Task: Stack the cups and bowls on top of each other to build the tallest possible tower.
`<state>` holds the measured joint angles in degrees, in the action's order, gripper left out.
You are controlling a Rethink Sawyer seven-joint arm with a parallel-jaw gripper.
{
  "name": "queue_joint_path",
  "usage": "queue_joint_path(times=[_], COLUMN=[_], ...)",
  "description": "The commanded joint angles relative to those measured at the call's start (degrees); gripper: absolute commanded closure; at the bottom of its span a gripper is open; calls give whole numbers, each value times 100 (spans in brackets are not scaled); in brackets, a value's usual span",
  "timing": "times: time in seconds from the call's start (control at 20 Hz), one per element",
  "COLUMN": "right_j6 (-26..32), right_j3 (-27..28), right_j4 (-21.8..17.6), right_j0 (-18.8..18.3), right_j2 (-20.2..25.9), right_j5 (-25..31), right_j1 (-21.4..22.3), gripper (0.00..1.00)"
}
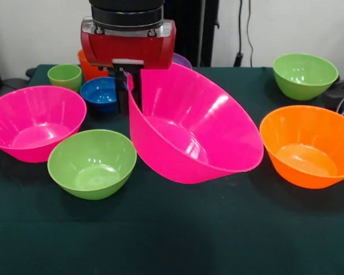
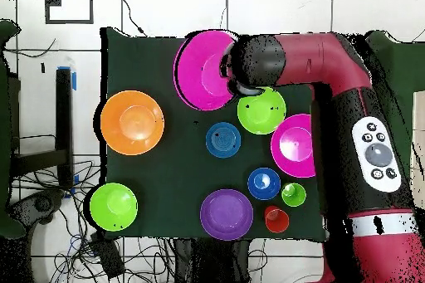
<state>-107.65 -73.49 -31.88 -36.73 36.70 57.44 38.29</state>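
While overhead hides it, the gripper (image 1: 130,91) seemingly pinches the tilted pink bowl's (image 1: 195,129) rim, fingers closed.

table (image 1: 172,240): dark green cloth | cables (image 2: 50,238): on floor beside table

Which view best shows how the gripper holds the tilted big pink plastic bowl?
The front view: the gripper pinches the rim of the tilted big pink plastic bowl, which hangs above the dark green tablecloth. The overhead view shows only that bowl near the cloth's edge; the arm hides the grip.
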Motion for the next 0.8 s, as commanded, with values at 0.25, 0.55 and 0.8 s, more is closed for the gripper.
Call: queue_joint_path(times=[0.25, 0.55, 0.8], right_j6=[720, 5, -608], right_j3=[-448, -678, -684], right_j4=[-1545, -1891, -2243], right_j0=[707, 937, 1237], right_j2=[-582, -977, -1406], right_j5=[-675, -887, -1244], right_j1=[509, 880, 1002], gripper=[100, 100, 100])
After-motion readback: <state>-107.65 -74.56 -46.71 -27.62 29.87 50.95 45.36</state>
